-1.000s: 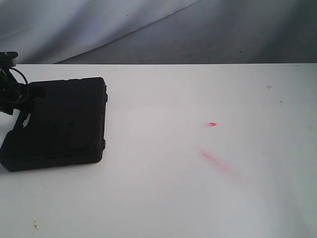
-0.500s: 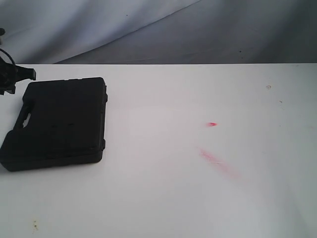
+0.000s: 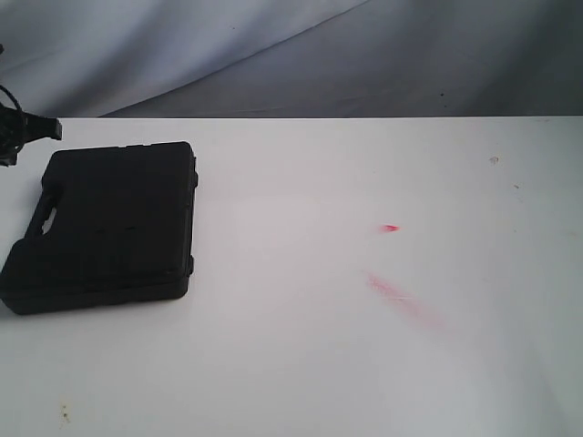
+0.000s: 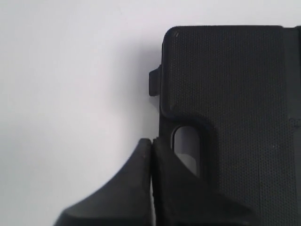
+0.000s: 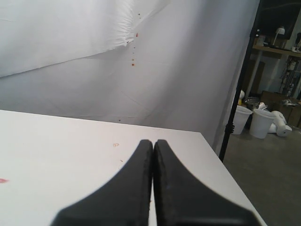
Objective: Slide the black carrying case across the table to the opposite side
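At the left of the table the case is laid flat, handle edge outward. Just beside that edge the left gripper is closed on nothing — seemingly as it withdraws, leaving the case in place. Well apart, the right gripper is closed and empty too.

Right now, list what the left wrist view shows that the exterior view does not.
Left wrist only: the pebbled texture of the case, close up. Exterior only: the whole outline of the case, red smears on the table, and a grey backdrop behind. Both: the left gripper, jaws shut and holding nothing, and the black case lying flat on the white table.
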Motion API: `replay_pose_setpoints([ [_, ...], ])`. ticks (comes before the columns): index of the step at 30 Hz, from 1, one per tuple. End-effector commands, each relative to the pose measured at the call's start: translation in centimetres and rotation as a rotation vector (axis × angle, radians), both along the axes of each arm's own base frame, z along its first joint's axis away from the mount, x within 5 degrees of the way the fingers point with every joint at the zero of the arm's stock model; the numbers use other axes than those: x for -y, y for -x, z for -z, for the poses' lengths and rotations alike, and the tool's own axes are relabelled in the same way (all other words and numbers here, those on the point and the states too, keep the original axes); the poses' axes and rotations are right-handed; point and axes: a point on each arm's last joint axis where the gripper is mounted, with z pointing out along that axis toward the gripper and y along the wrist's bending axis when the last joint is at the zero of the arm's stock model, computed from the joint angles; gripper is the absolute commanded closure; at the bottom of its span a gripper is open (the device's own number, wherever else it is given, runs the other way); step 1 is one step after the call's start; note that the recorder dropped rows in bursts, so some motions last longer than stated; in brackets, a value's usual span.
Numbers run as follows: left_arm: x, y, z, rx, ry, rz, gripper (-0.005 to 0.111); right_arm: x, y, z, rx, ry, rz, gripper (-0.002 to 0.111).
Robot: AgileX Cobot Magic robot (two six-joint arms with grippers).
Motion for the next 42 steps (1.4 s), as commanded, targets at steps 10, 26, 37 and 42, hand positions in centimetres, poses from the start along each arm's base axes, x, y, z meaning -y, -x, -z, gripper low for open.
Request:
replay_pose_setpoints([
  [10,0.5,6.7,-13.5,0.354,-0.039,0.047,0.107,0.0,0.0,0.1,-0.001,-0.007,-0.001,0.108],
  [26,1.6,21.7,-19.2,0.942,-0.088,0.147,0.107,0.0,0.0,0.1,-0.001,-0.007,-0.001,0.108],
  [37,1.9,32.0,-14.9,0.939,-0.011,0.094,0.107,0.0,0.0,0.1,-0.001,-0.007,-0.001,0.108],
  [42,2.0,35.9,-13.3,1.016,-0.081,0.130,0.107,0.0,0.0,0.1,-0.001,-0.007,-0.001,0.108],
])
